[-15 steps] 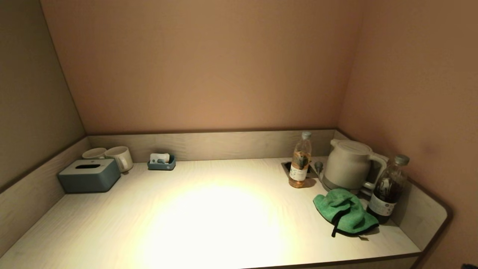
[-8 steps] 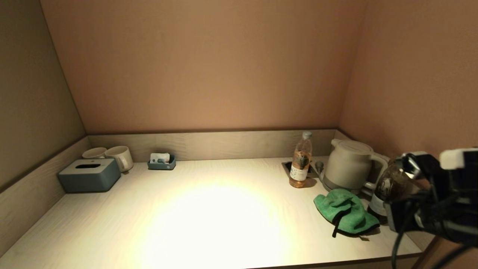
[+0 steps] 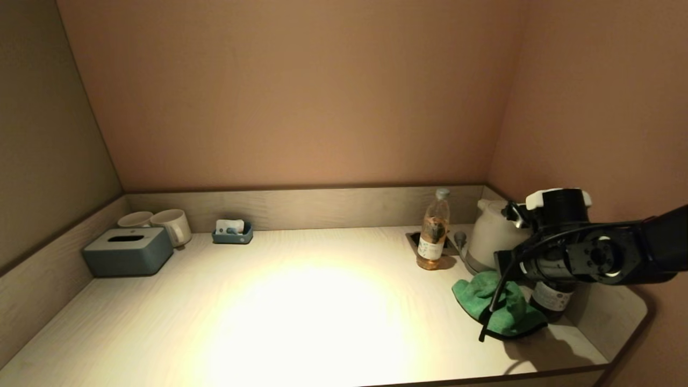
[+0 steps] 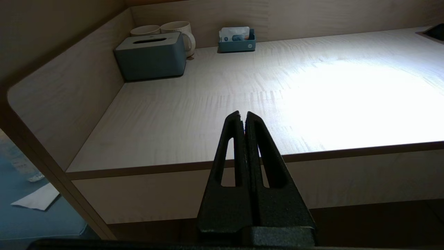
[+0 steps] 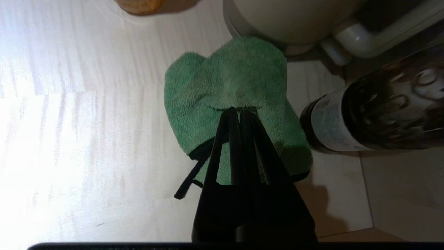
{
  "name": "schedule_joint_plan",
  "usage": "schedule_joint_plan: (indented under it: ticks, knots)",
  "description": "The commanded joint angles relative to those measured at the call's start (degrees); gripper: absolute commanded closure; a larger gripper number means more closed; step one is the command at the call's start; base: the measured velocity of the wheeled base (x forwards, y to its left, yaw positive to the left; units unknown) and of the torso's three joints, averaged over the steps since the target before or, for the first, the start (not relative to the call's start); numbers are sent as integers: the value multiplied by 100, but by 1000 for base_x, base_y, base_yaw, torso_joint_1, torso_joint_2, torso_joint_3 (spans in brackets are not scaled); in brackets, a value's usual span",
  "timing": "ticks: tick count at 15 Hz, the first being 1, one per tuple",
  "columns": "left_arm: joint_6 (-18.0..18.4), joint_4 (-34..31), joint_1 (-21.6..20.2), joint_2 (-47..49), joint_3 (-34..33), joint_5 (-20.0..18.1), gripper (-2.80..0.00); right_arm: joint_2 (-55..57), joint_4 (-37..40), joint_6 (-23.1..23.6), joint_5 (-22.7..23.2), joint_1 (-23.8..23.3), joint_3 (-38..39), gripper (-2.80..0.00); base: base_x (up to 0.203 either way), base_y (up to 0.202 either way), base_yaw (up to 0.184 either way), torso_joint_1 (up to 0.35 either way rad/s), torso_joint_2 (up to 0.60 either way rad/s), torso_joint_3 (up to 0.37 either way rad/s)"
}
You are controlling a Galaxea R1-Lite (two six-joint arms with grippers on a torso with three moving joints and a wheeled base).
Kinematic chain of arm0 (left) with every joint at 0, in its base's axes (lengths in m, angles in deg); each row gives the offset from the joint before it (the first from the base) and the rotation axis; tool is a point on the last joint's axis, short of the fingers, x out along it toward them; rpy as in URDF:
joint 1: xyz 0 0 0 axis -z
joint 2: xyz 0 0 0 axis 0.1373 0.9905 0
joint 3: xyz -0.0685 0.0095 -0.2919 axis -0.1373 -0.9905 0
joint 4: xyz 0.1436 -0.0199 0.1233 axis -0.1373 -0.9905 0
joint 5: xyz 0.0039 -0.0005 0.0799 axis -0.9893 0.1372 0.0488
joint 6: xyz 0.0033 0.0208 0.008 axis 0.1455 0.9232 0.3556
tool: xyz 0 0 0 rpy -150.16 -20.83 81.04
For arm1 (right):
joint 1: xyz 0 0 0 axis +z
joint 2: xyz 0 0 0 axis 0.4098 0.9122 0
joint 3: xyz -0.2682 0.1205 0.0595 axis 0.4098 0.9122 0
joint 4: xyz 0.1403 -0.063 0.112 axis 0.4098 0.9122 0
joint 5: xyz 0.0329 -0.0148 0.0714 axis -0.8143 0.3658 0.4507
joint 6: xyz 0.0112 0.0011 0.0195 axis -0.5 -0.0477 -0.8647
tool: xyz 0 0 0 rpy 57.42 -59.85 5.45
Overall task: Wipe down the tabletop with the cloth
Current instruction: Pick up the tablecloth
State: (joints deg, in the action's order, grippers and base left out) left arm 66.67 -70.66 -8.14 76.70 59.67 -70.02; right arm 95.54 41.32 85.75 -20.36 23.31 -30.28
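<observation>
The green cloth (image 3: 492, 303) with black trim lies crumpled on the light wooden tabletop (image 3: 301, 312) at the right, in front of the kettle. My right gripper (image 3: 505, 269) reaches in from the right and hangs over the cloth. In the right wrist view the gripper (image 5: 238, 110) has its fingers shut together, with the tips over the middle of the cloth (image 5: 229, 80) and nothing between them. I cannot tell whether the tips touch the cloth. My left gripper (image 4: 242, 114) is shut and empty, parked low before the table's front left edge.
A white kettle (image 3: 492, 236), a clear bottle (image 3: 432, 231) and a dark bottle (image 3: 548, 298) stand close around the cloth. A grey tissue box (image 3: 129, 251), two mugs (image 3: 172, 226) and a small blue tray (image 3: 233, 234) sit at the back left. Low walls border three sides.
My right arm has come into view from the right and moved left and forward, now over the cloth. The cloth has not moved.
</observation>
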Motion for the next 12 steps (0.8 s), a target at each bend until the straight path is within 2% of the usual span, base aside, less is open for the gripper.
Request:
schedule_joint_plan:
  ticks: [1, 4, 5, 12]
  knots:
    - [0, 2, -2, -2, 0, 0, 0, 305, 102, -20, 0, -18, -15, 0, 0, 0, 0, 0, 0, 0]
    - [0, 2, -2, -2, 0, 0, 0, 461, 102, -36, 8, -182, 10, 0, 0, 0, 0, 0, 0, 0]
    - [0, 2, -2, -2, 0, 0, 0, 470, 105, -37, 12, -203, 15, -280, 0, 0, 0, 0, 0, 0]
    - [0, 8, -2, -2, 0, 0, 0, 789, 65, -46, 17, -343, -52, -280, 0, 0, 0, 0, 0, 0]
